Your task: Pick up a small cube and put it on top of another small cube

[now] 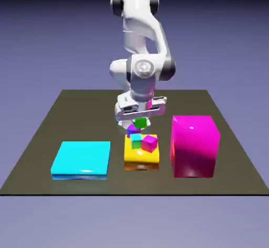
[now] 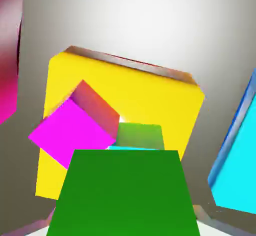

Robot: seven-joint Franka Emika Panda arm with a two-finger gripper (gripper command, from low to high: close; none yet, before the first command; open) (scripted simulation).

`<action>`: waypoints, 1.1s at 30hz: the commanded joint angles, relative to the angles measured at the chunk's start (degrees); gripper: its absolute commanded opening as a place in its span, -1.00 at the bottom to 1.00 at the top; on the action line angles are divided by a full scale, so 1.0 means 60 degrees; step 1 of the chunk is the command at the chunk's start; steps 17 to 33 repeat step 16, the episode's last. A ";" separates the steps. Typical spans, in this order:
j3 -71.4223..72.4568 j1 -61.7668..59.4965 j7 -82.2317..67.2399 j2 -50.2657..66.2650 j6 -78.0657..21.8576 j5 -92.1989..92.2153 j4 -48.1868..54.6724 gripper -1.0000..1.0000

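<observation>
overhead, the pincer [image 1: 140, 122] pinches the small cube [image 1: 140, 122] above the yellow block [image 1: 141, 158].

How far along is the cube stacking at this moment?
Done: the small green cube is picked up, held in the shut gripper. In hand: it hangs above the yellow block, over the teal cube beside a small magenta cube. Left: lowering and releasing.
</observation>
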 commanded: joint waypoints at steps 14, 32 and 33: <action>0.0274 -0.0359 0.1077 -0.0564 0.1826 -0.0098 -0.3147 1.00; 0.0279 -0.0355 0.1074 -0.0905 0.0996 -0.0090 -0.2659 1.00; 0.0279 -0.0355 0.1074 -0.0905 0.0996 -0.0090 -0.2659 1.00</action>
